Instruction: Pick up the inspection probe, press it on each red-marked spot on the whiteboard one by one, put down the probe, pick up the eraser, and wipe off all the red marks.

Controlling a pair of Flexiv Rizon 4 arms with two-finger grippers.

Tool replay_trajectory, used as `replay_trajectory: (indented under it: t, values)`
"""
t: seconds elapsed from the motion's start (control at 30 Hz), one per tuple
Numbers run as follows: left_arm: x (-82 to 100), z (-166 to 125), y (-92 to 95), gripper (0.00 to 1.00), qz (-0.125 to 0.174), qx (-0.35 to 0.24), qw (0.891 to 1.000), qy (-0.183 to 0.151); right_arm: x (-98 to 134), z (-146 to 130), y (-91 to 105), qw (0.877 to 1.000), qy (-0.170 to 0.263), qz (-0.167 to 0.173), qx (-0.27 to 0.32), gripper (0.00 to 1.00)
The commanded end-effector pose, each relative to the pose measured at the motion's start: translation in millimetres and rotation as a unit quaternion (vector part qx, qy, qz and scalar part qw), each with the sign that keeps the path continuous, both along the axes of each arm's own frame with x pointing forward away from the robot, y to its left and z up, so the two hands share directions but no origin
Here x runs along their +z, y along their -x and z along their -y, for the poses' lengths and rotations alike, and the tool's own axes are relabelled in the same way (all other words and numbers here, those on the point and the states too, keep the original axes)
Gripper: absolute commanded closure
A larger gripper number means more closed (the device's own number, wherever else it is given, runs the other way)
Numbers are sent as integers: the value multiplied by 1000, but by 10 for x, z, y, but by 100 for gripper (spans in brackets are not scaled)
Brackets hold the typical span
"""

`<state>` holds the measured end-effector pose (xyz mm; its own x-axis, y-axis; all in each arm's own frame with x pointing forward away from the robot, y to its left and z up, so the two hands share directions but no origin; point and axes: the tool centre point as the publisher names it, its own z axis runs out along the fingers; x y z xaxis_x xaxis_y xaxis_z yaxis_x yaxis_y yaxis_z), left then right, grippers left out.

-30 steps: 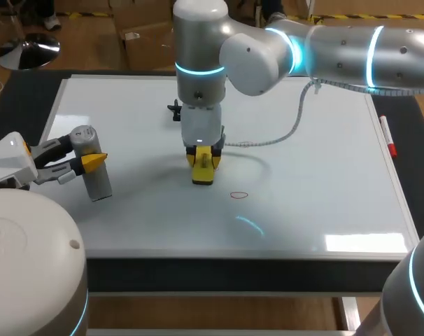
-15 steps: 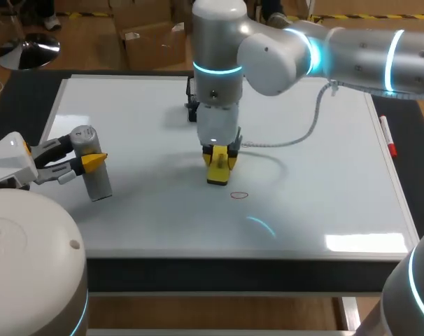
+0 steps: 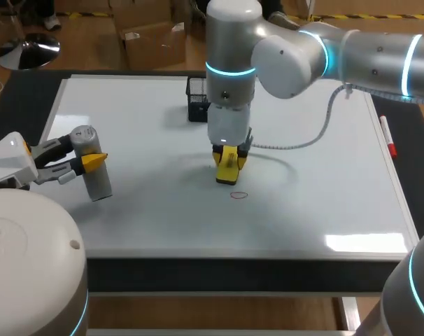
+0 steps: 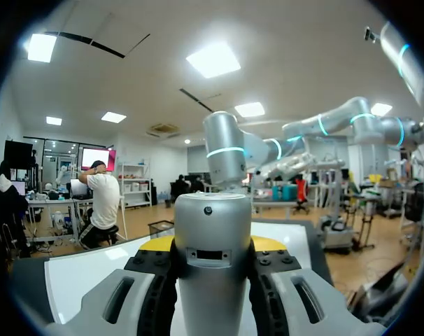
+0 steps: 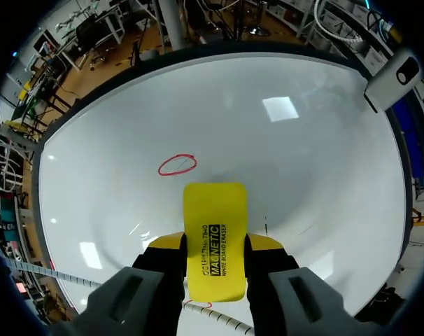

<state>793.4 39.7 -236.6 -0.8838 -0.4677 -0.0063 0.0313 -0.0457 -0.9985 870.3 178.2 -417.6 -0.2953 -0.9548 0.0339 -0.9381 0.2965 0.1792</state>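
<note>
My right gripper [image 3: 230, 159], fingers clamped on the yellow eraser [image 3: 227, 173], hangs over the middle of the whiteboard [image 3: 324, 196], just far of a red oval mark [image 3: 238, 195]. At the board's left, my left gripper [image 3: 81, 155] grips the upright silver inspection probe [image 3: 98, 180] from both sides, not yet released. Probing looks finished and wiping begun; this oval and a second red one are seemingly what is left to erase.

A black mesh basket [image 3: 196, 99] is seen just behind the right pincer [image 3: 229, 164], slightly to its left; a red marker [image 3: 387, 137] is spotted lying well off to its right.
</note>
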Motion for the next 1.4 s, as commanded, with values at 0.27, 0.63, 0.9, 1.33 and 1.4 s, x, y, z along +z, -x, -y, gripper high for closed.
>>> replay_trajectory:
  t: [0.27, 0.63, 0.9, 1.33, 1.4]
  values:
    - [13, 0, 8, 100, 0, 1, 1000, 0, 411, 599, 5, 998, 5, 28, -59, 100]
    - [13, 0, 8, 100, 0, 1, 1000, 0, 497, 1555, 96, 982, 8, 34, -186, 100]
    - [13, 0, 8, 100, 0, 1, 1000, 0, 517, 2213, 250, 963, 18, 33, -266, 100]
    - [13, 0, 8, 100, 0, 1, 1000, 0, 465, 2772, 521, 940, 11, 30, -338, 100]
    - [13, 0, 8, 100, 0, 1, 1000, 0, 464, 2805, 537, 939, 12, 31, -342, 100]
